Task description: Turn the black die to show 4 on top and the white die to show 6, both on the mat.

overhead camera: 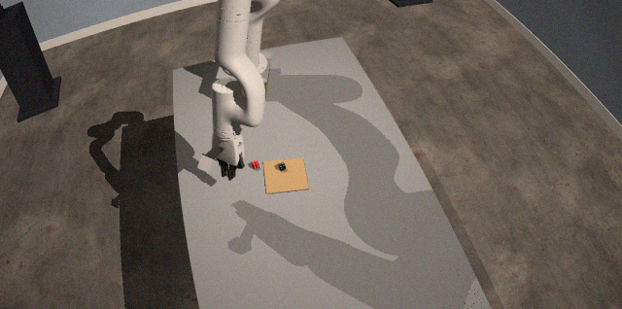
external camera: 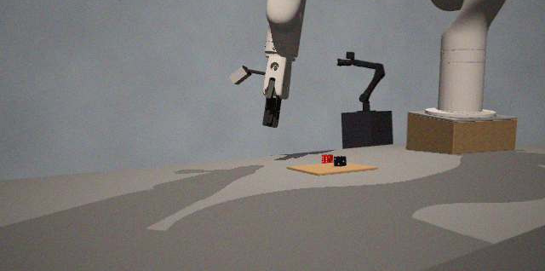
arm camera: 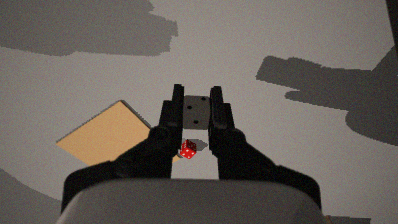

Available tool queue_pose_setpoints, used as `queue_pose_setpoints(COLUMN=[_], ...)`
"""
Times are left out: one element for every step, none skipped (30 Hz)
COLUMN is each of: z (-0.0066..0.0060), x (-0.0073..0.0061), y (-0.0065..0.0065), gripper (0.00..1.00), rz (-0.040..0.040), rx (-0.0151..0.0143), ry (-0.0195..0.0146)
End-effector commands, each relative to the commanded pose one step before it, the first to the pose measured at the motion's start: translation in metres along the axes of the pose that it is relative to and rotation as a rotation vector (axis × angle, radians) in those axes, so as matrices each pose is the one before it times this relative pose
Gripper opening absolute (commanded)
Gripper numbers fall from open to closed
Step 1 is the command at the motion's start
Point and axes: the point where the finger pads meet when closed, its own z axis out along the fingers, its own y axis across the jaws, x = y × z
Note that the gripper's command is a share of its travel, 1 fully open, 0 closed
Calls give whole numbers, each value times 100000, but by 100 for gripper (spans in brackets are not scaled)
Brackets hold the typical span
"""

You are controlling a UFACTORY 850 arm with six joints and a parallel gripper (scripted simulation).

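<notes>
My gripper (arm camera: 196, 99) is shut on the white die (arm camera: 196, 111) and holds it high above the table; the face toward the wrist camera shows two pips. In the top view the gripper (overhead camera: 228, 172) hangs left of the tan mat (overhead camera: 286, 175). The black die (overhead camera: 282, 167) lies on the mat near its far edge and also shows in the exterior view (external camera: 340, 161). The red die (overhead camera: 256, 164) lies on the table just off the mat's left edge; it shows below the fingers in the wrist view (arm camera: 188, 149). In the exterior view the gripper (external camera: 271, 118) is well above the mat (external camera: 332, 169).
The arm's base stands on a brown block (external camera: 461, 135) at the far end of the table. A dark stand with a small black arm (external camera: 366, 128) is behind the table. Dark pillars (overhead camera: 26, 66) stand on the floor.
</notes>
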Motion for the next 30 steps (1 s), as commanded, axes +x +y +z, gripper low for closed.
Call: queue_pose_setpoints(z=[179, -11, 21, -6, -25, -14, -45, 0, 0, -16, 16, -101, 31, 0, -22, -32, -47, -15, 6, -49, -11, -74, 17, -15, 0, 0, -32, -36, -32, -24], x=[-233, -29, -67, -11, -45, -6, -42, 0, 0, -4, -83, -55, -47, -32, -38, -18, -39, -5, -59, -35, -4, -25, -39, -28, 0, 0, -19, -12, -7, -4], y=[-72, 74, 9, 12, -45, -1, 7, 0, 0, 6, -1, 36, -9, -1, 4, 6, 9, 3, -2, 7, 2, 10, -2, 2, 0, 0, 3, 3, 3, 2], gripper=[15, 15, 15, 15, 15, 15, 15, 15, 15, 15, 15, 15, 15, 15, 15, 15, 15, 15, 15, 15, 15, 15, 15, 15, 15, 15, 15, 15, 15, 15], rz=[456, -22, 25, -6, 0, -11, -30, 0, 0, -15, 52, -78, 70, 25, 3, -22, -12, -12, 73, -24, -9, -58, 87, 24, 0, 0, -14, -30, -32, -25], rx=[981, -42, 4, -26, -40, -24, -125, 0, 0, -30, 12, 28, -19, -5, 4, 12, 10, 6, -32, 20, 6, 43, -53, -12, 0, 0, 14, 26, 27, 21], ry=[17553, 1501, 4640, 970, 4902, 914, 5011, 0, 0, 825, 5670, 5605, 3039, 2374, 3247, 1956, 4155, 773, 4594, 3669, 526, 3758, 3322, 2802, 0, 0, 2271, 1748, 1255, 813])
